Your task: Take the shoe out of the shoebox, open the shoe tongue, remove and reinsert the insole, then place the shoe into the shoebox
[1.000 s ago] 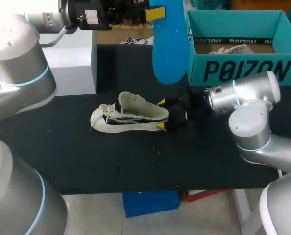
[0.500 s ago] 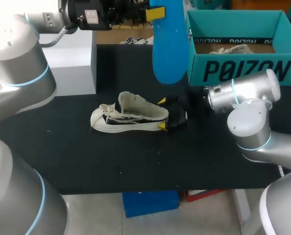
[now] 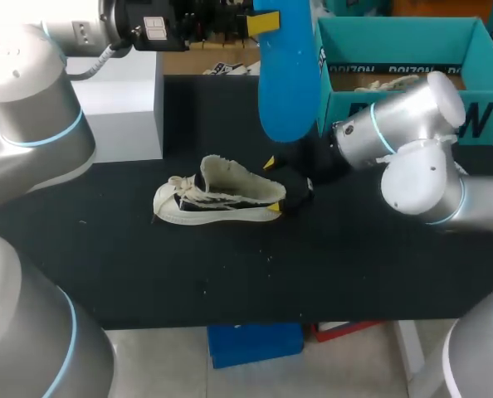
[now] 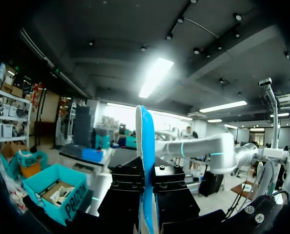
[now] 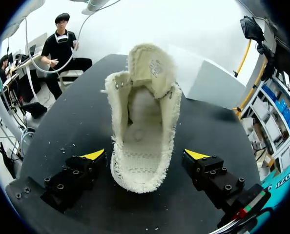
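Since the cream canvas low-top shoe (image 3: 217,199) sits mid-table with its tongue open, you look about halfway. Your left gripper (image 4: 146,180) is clamped on the blue foam insole (image 3: 288,75) above the far edge. Your right gripper (image 5: 145,154) is spread around the heel, not gripping. Reinserting and reboxing into the teal cardboard shoebox (image 3: 396,25) at the far right corner remain.

Two silver-grey arms with black parts at the wrists.
The left arm (image 3: 31,108) and the right arm (image 3: 412,162) have round, smooth silver-grey shells, and a thin light-blue ring goes around each joint. Near its wrist the left arm carries a black block with small white labels (image 3: 155,29) and a grey cable (image 3: 93,66). The right gripper (image 5: 145,155) has black finger blocks with many round screws (image 5: 62,185), a bright yellow wedge on each fingertip (image 5: 196,154), and a small red and green mark on one block.
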Robot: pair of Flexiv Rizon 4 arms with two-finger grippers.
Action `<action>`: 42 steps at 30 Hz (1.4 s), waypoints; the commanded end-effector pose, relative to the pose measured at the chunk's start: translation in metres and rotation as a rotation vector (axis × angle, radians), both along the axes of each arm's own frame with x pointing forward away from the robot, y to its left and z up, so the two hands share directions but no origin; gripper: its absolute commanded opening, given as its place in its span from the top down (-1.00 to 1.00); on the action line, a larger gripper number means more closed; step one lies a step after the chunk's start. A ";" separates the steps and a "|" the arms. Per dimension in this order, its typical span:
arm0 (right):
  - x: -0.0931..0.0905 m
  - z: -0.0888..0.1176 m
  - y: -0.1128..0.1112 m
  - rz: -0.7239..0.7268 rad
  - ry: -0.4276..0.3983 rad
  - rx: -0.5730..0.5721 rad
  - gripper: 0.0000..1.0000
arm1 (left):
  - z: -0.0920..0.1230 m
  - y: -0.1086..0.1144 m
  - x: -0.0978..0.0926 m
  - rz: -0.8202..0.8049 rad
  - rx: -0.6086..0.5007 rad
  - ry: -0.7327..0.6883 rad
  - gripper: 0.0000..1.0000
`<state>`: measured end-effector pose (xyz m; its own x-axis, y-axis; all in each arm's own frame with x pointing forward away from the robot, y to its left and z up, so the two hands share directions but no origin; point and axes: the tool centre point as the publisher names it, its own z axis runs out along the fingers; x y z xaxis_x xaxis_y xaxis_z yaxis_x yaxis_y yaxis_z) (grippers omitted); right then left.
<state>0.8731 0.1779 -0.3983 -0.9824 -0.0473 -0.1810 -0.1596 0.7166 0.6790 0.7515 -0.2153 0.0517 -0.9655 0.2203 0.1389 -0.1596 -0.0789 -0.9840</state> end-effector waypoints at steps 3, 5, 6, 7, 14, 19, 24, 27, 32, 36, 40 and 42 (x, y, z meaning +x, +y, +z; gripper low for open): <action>0.007 0.012 0.009 0.006 -0.018 -0.413 -1.00 | -0.001 -0.001 0.000 0.004 -0.002 -0.001 1.00; 0.008 0.015 0.010 0.021 -0.030 -0.484 -1.00 | -0.001 -0.001 0.000 0.004 -0.002 -0.001 1.00; 0.009 0.017 0.011 0.027 -0.034 -0.512 -1.00 | -0.001 -0.001 0.000 0.004 -0.002 -0.001 1.00; 0.010 0.019 0.011 0.033 -0.040 -0.546 -1.00 | -0.001 -0.001 0.000 0.004 -0.002 -0.001 1.00; 0.019 0.030 0.013 0.051 -0.020 -0.698 -1.00 | -0.001 -0.001 0.000 0.004 -0.002 -0.001 1.00; 0.025 0.034 0.015 0.048 0.021 -0.805 -1.00 | -0.001 -0.001 0.000 0.004 -0.002 -0.001 1.00; 0.030 0.037 0.022 0.041 0.022 -0.899 -1.00 | -0.001 -0.001 0.000 0.004 -0.002 -0.001 1.00; 0.032 0.036 0.028 0.029 0.005 -0.964 -1.00 | -0.001 -0.001 0.000 0.004 -0.002 -0.001 1.00; 0.033 0.031 0.039 0.027 -0.008 -1.002 -0.18 | -0.001 -0.001 0.000 0.004 -0.002 -0.001 1.00; 0.032 0.027 0.048 0.020 -0.024 -1.021 0.00 | -0.001 -0.001 0.000 0.004 -0.002 -0.001 1.00; 0.034 0.021 0.056 0.018 -0.031 -1.024 -0.23 | -0.001 -0.001 0.000 0.004 -0.002 -0.001 1.00; 0.034 0.019 0.059 0.021 -0.035 -1.027 0.00 | -0.001 -0.001 0.000 0.004 -0.002 -0.001 1.00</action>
